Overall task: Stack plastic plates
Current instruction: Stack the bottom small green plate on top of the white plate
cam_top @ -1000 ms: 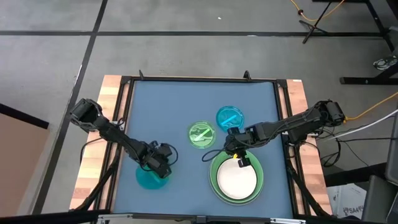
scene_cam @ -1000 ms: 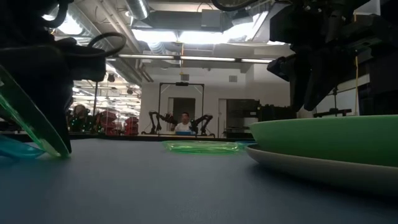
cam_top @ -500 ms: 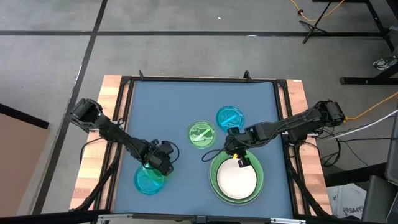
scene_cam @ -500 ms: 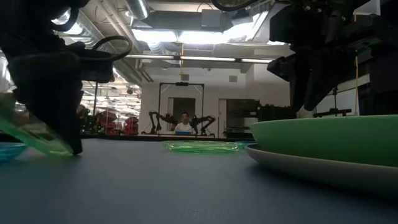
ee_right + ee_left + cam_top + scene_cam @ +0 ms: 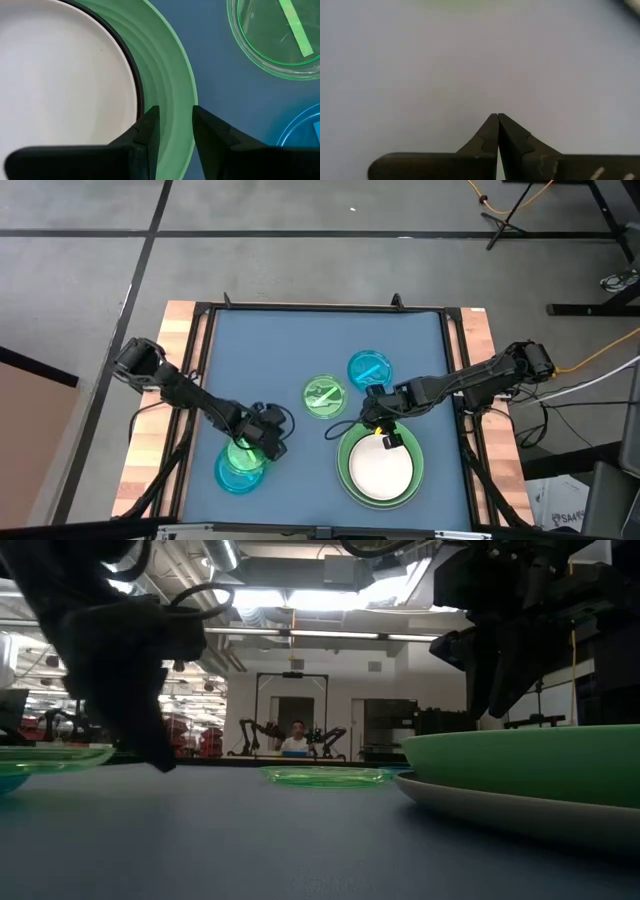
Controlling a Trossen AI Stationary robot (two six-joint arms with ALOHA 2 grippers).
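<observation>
- Already, a main stack stands near the table's front edge, right of centre: the white plate (image 5: 380, 471) lies in the light green plate (image 5: 411, 476), a black rim shows between them in the right wrist view, and the low view shows a grey plate (image 5: 500, 808) underneath.
- At the front left, one small green plate (image 5: 240, 452) overlaps a small teal-blue plate (image 5: 236, 473), looking set on it.
- Still loose near the table's centre are another small green plate (image 5: 324, 396) and a small blue plate (image 5: 369, 368), close to each other and apart from both stacks.
- So, in my judgement, the larger plates are done and the small ones remain to be gathered onto the stack.
- The left gripper (image 5: 268, 442) is over bare table just right of the front-left green plate, fingers pressed together, holding nothing.
- The right gripper (image 5: 172, 131) hovers over the light green plate's rim at the stack's far side, fingers parted with a narrow gap, holding nothing.
</observation>
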